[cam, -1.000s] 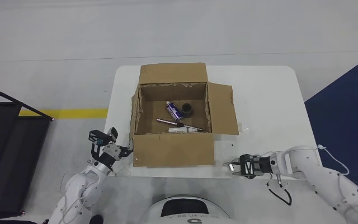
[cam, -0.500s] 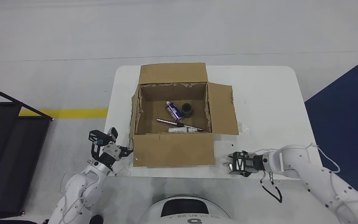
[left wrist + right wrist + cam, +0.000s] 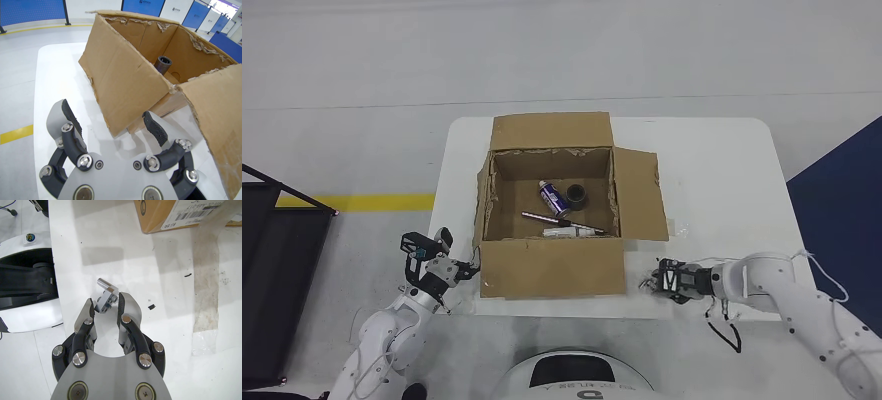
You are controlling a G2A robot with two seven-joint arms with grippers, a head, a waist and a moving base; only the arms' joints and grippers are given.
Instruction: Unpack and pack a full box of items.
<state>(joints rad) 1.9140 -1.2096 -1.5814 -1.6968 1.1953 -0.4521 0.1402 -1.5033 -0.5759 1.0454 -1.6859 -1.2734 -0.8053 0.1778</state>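
White desk [image 3: 712,170] is carrying the open cardboard box [image 3: 552,265], with a dark cylinder [image 3: 163,63] and a few other items lying on its floor. Left tool [image 3: 104,107] is hanging just beside the box's outer flap, its jaws standing wide apart and holding nothing. Right tool [image 3: 105,297] is closing its jaws around a small metal part [image 3: 108,294], not yet gripping it, low over the desk near the box's front corner. The part is looking skewed between them, so it is probably needing a square, firm hold on its flat sides before any lift over the box wall. A printed label [image 3: 191,213] with a barcode is showing on the box's side; its print is staying unread.
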